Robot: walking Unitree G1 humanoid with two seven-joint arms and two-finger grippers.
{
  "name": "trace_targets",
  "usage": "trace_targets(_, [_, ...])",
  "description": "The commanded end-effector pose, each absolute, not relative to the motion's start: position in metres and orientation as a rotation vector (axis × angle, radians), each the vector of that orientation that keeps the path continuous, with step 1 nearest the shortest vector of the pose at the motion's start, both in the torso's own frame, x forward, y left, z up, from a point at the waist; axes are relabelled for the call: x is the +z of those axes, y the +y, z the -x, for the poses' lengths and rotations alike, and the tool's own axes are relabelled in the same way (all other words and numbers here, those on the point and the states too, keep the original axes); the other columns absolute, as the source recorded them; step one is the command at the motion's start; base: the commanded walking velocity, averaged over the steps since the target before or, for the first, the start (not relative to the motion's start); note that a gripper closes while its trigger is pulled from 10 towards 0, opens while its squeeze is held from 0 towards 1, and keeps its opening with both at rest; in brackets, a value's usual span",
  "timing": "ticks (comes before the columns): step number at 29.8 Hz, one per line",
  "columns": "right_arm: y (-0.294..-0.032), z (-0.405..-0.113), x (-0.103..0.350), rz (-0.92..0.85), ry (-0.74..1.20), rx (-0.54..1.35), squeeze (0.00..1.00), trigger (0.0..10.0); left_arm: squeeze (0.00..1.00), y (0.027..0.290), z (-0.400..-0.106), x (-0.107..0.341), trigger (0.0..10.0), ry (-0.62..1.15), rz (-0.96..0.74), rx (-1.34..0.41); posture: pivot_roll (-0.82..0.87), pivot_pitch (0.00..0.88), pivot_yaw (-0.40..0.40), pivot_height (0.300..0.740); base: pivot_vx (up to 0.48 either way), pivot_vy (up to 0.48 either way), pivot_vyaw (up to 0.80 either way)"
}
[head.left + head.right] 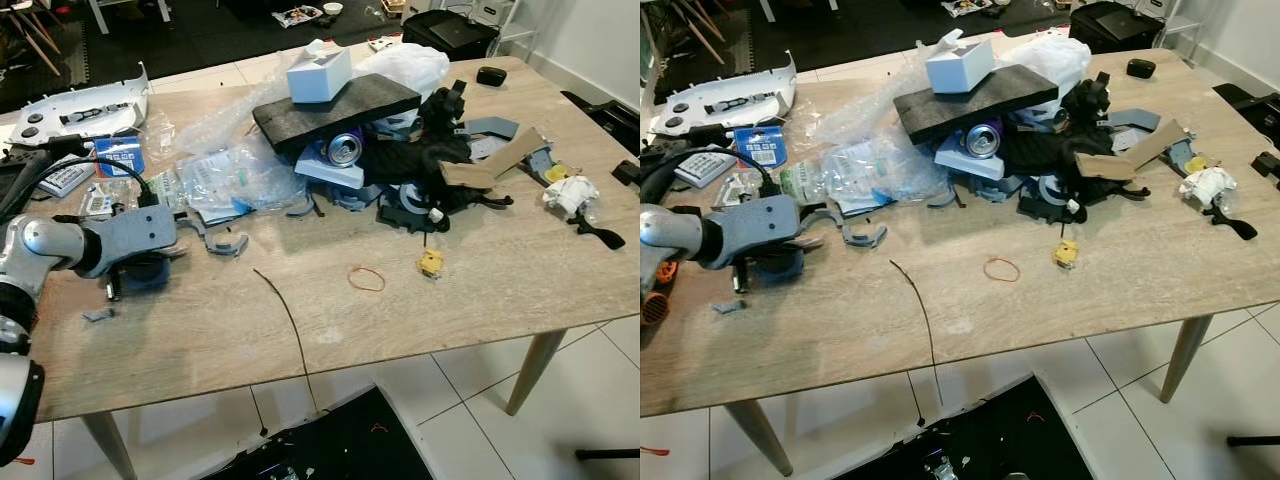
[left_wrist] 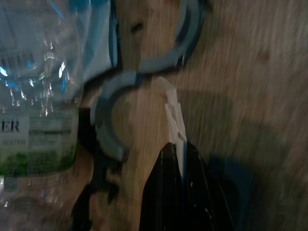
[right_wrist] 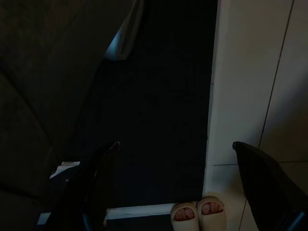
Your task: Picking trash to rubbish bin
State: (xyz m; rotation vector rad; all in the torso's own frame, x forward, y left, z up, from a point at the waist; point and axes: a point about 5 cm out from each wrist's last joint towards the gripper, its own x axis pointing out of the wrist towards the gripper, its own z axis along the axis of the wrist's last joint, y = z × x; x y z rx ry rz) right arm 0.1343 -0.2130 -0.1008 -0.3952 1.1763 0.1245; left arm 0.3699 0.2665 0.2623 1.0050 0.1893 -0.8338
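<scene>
Trash is heaped on the wooden table (image 1: pixel 470 300): a black foam slab (image 1: pixel 335 105) under a white box (image 1: pixel 320 75), a drink can (image 1: pixel 345 148), clear plastic bags (image 1: pixel 225 150) and dark scraps. My left gripper (image 1: pixel 180 248) rests low on the table's left side, beside grey curved plastic pieces (image 1: pixel 226 243). In the left wrist view its black fingers (image 2: pixel 168 192) are shut on a thin white scrap (image 2: pixel 174 115), next to a clear water bottle (image 2: pixel 38 96). The right gripper (image 3: pixel 175 144) hangs open over dark floor.
A rubber band (image 1: pixel 366 278), a yellow bit (image 1: pixel 431 263), a thin black wire (image 1: pixel 288 315), cardboard (image 1: pixel 500 160) and crumpled tissue (image 1: pixel 570 192) lie about. A black rectangle with a white rim sits on the floor below the front edge. A person's slippered toes (image 3: pixel 199 214) show on the tiles.
</scene>
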Motion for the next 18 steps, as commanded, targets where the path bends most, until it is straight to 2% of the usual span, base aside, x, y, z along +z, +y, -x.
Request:
trace_targets(1, [-0.184,-0.106,-0.114,0.357,1.270,0.234,0.00,10.0,0.00,0.258,-0.369,0.259,0.0,0.119,-0.865,-0.895,-0.10,0.332,0.127,0.740,0.000,0.000,0.00])
trace_targets(7, [-0.184,-0.110,-0.113,0.360,1.262,0.232,0.00,10.0,0.00,0.249,-0.370,0.272,0.0,-0.017,-0.669,-0.941,-0.10,0.313,0.126,0.740,0.000,0.000,0.00])
trace_targets(11, [-0.184,-0.114,-0.112,0.363,1.254,0.231,0.00,10.0,0.00,0.241,-0.370,0.283,0.0,-0.149,-0.432,-1.002,-0.10,0.292,0.121,0.740,0.000,0.000,0.00])
trace_targets(12, [-0.184,-0.115,-0.111,0.365,1.252,0.231,0.00,10.0,0.00,0.237,-0.370,0.282,0.6,-0.180,-0.359,-1.014,-0.10,0.282,0.119,0.740,0.000,0.000,0.00])
trace_targets(13, [-0.184,-0.115,-0.111,0.365,1.252,0.231,0.00,10.0,0.00,0.237,-0.370,0.282,0.6,-0.180,-0.359,-1.014,-0.10,0.282,0.119,0.740,0.000,0.000,0.00])
trace_targets(14, [-0.184,-0.118,-0.111,0.368,1.249,0.231,0.00,10.0,0.00,0.231,-0.371,0.280,10.0,-0.237,-0.227,-1.029,-0.09,0.272,0.117,0.740,0.000,0.000,0.00])
trace_targets(18, [-0.184,-0.122,-0.109,0.374,1.242,0.231,0.00,10.0,0.00,0.217,-0.367,0.262,10.0,-0.291,-0.082,-1.041,-0.09,0.242,0.103,0.740,0.000,0.000,0.00])
